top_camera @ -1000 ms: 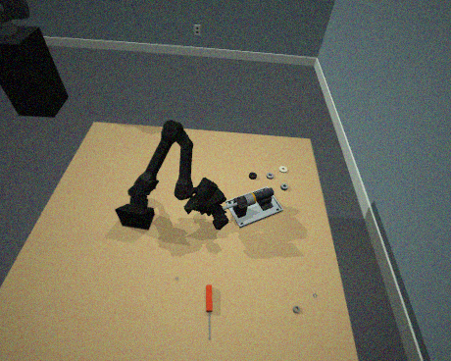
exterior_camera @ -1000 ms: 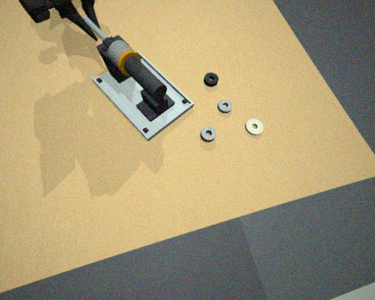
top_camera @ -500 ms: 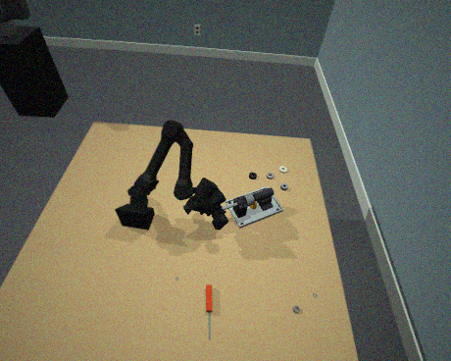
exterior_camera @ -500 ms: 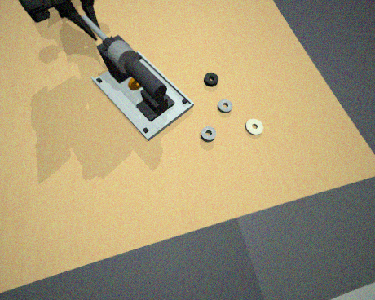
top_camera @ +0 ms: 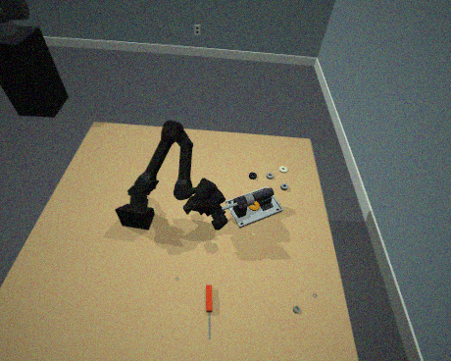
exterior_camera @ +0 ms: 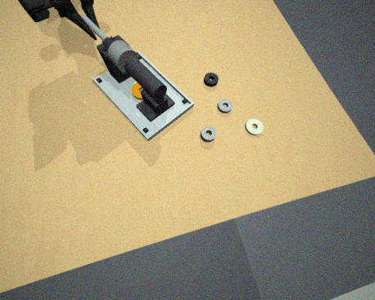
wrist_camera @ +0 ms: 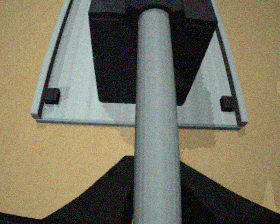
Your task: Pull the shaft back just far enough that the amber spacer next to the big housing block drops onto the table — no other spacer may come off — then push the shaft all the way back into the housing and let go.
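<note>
My gripper (exterior_camera: 94, 31) (wrist_camera: 148, 166) is shut on the bare pale shaft (top_camera: 230, 206) (exterior_camera: 103, 36) (wrist_camera: 155, 90), outside the near dark support block (exterior_camera: 110, 64) (wrist_camera: 113, 60). The amber spacer (top_camera: 254, 206) (exterior_camera: 136, 90) is off the shaft, low over the base plate beneath the assembly, partly hidden by the far support in the exterior view. Grey spacers (top_camera: 250, 198) (exterior_camera: 119, 49) remain on the shaft line between the near block and the thick dark housing cylinder (top_camera: 265, 192) (exterior_camera: 144, 75). The shaft's far end is hidden.
The pale base plate (top_camera: 243, 222) (exterior_camera: 124, 111) (wrist_camera: 66, 118) carries both supports. Beyond it lie a black ring (exterior_camera: 211, 79), two grey rings (exterior_camera: 225, 106) (exterior_camera: 208, 134) and a cream ring (exterior_camera: 254, 126). A red-handled screwdriver (top_camera: 209, 298) lies toward the front.
</note>
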You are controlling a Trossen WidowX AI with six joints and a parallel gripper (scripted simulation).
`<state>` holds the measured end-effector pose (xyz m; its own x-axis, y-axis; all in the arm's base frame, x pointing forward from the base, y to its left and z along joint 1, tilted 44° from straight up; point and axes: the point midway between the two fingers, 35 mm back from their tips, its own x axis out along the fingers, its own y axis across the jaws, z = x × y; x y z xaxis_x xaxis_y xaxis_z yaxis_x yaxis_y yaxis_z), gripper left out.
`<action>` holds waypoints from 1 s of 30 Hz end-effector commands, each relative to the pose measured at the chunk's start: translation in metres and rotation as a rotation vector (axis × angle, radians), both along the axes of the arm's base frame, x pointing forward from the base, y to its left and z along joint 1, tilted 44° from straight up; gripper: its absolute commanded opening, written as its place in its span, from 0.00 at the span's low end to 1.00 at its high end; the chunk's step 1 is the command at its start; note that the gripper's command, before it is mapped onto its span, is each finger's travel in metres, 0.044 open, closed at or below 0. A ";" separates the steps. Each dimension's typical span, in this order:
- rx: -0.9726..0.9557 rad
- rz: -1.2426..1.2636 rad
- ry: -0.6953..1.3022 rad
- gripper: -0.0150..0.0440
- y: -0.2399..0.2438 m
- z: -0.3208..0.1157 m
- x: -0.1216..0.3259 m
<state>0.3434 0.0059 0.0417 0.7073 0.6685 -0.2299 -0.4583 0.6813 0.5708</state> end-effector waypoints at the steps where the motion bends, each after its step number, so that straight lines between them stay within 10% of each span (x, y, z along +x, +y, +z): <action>1: 0.000 0.000 0.000 0.25 0.000 0.000 0.000; 30: 0.000 0.002 -0.002 0.25 0.001 0.002 0.004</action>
<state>0.3453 0.0067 0.0422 0.7063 0.6692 -0.2309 -0.4583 0.6809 0.5713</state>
